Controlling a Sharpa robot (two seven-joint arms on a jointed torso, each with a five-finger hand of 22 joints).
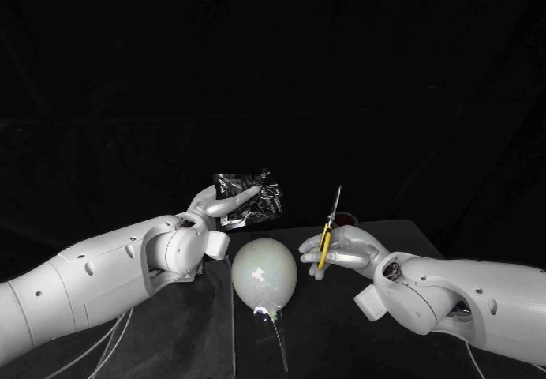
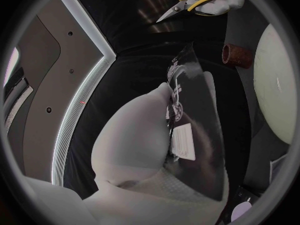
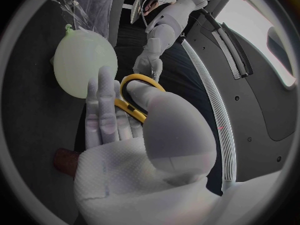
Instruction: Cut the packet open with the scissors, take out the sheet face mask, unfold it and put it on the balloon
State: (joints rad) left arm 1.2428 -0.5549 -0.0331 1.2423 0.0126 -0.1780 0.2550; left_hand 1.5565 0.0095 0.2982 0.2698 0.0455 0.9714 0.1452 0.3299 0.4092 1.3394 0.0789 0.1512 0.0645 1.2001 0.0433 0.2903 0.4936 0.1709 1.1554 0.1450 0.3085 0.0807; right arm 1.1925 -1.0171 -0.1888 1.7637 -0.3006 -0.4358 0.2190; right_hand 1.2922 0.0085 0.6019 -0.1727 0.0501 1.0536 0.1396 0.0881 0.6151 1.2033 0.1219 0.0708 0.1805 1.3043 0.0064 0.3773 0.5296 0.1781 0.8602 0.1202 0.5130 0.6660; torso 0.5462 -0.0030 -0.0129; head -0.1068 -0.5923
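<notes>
Nearest us, the balloon [image 1: 264, 272] lies lengthwise between our arms. Just past it, our right hand [image 1: 344, 249] grips the scissors [image 1: 329, 233] by their yellow handles, blades upright. Farther off, left of the blade tips and apart from them, our left hand [image 1: 216, 207] pinches the packet [image 1: 252, 192] aloft. We judge the blades must swing leftward.

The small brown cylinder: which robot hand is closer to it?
Right. The right hand, holding the scissors, is just in front of the brown cylinder; the left hand holds the packet on the other side of the balloon.
</notes>
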